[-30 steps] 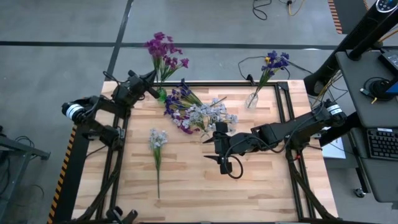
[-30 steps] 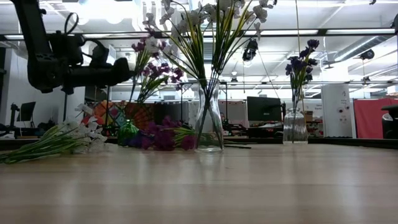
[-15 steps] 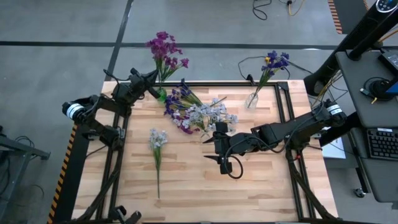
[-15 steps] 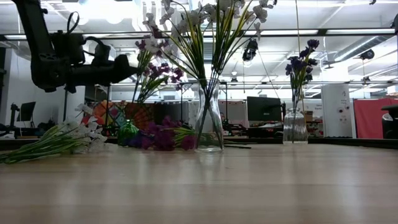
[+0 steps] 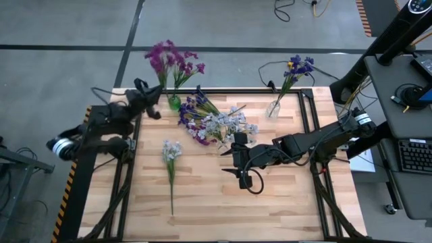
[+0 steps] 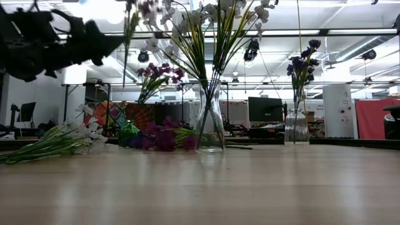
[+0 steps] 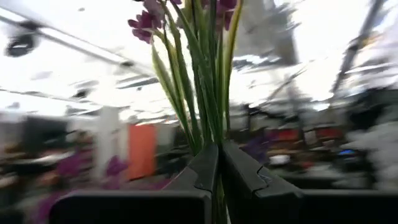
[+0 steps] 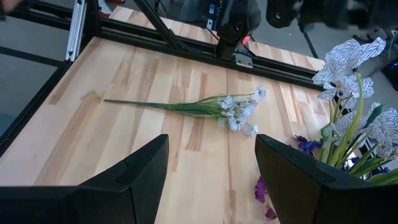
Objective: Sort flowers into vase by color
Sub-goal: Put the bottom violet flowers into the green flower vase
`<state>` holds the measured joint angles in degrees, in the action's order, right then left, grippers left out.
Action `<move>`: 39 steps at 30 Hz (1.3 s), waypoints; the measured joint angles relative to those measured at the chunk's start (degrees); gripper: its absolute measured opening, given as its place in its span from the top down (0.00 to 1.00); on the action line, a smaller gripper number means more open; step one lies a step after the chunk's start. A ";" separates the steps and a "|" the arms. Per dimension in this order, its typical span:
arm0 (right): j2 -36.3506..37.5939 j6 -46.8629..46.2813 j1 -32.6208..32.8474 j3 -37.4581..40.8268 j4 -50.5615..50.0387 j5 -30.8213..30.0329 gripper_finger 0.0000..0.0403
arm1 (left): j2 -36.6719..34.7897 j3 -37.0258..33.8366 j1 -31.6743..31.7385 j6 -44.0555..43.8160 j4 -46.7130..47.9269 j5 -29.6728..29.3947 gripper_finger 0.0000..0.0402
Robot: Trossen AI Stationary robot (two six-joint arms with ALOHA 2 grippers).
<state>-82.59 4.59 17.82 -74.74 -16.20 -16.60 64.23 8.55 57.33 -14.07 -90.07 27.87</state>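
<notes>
I am operating in an open-plan robotics lab or workshop. Evidence: a wooden counter (image 5: pixel 270 202) in a black metal frame (image 5: pixel 86 169) on a grey concrete floor (image 5: pixel 61 67) with hazard tape (image 5: pixel 365 17); a desk with keyboard (image 5: pixel 412 156); ceiling strip lights (image 6: pixel 350 34), monitors (image 6: pixel 265 108) and red partitions (image 6: pixel 373 118) beyond.

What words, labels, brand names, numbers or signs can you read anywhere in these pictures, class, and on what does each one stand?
No text can be read in any view.
The white cabinet in the room behind the table bears small dark marks, too small to read.
The keyboard beside the table shows keys, their legends too small to read.
</notes>
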 joint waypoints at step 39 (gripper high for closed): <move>-6.45 11.86 1.67 -2.93 30.16 -5.88 0.42 | -12.69 -0.66 -63.59 14.89 11.53 -29.02 1.00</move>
<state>-89.03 16.45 19.49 -77.67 13.96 -22.48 51.53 7.89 -6.27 0.82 -78.55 -1.15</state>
